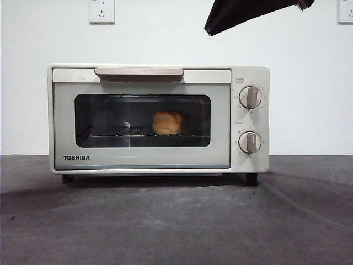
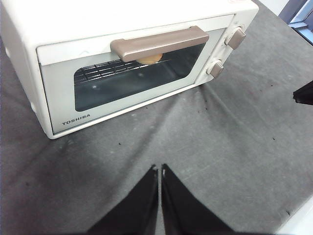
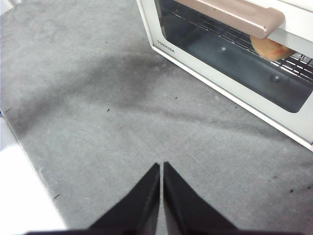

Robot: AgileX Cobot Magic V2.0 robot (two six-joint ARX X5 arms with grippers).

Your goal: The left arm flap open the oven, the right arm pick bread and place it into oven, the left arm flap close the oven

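Observation:
The cream-white TOSHIBA oven (image 1: 160,118) stands on the grey table with its door shut and the beige handle (image 1: 139,72) at the top. The bread (image 1: 168,122) lies inside on the wire rack, seen through the dark glass. It also shows behind the handle in the left wrist view (image 2: 149,59) and in the right wrist view (image 3: 271,48). My left gripper (image 2: 160,169) is shut and empty, above the table in front of the oven (image 2: 58,98). My right gripper (image 3: 161,165) is shut and empty, above the table in front of the oven, toward its knob side.
Two round knobs (image 1: 251,96) sit on the oven's right panel. A black arm tip (image 1: 242,14) hangs at the top right of the front view. A black tip (image 2: 304,93) shows at the left wrist view's edge. A wall socket (image 1: 102,10) is behind.

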